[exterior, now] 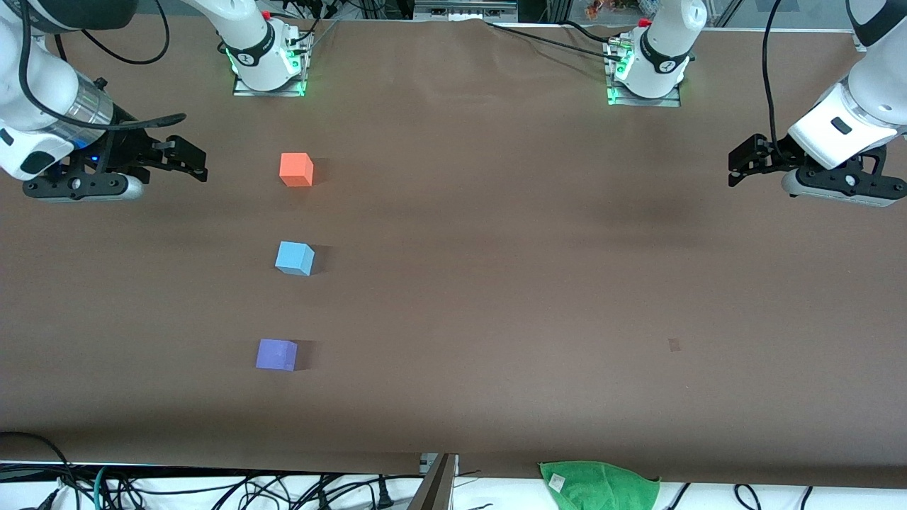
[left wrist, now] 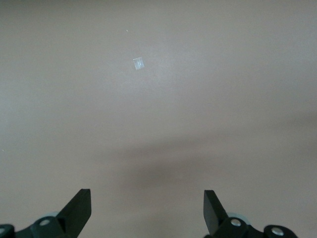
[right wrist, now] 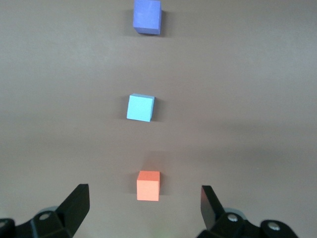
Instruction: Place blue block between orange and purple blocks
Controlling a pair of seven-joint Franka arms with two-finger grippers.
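Observation:
Three small cubes lie in a line on the brown table toward the right arm's end. The orange block (exterior: 296,170) (right wrist: 148,185) is farthest from the front camera. The blue block (exterior: 294,258) (right wrist: 140,107) sits between it and the purple block (exterior: 276,355) (right wrist: 147,16), which is nearest. My right gripper (exterior: 190,159) (right wrist: 144,194) hangs open and empty above the table beside the orange block, clear of all cubes. At the left arm's end my left gripper (exterior: 738,164) (left wrist: 147,198) hangs open and empty over bare table.
A green cloth (exterior: 599,484) hangs at the table edge nearest the front camera, with cables (exterior: 212,489) along that edge. A small pale mark (exterior: 674,345) (left wrist: 138,63) is on the table toward the left arm's end. Both arm bases (exterior: 269,57) (exterior: 648,67) stand along the table edge farthest from that camera.

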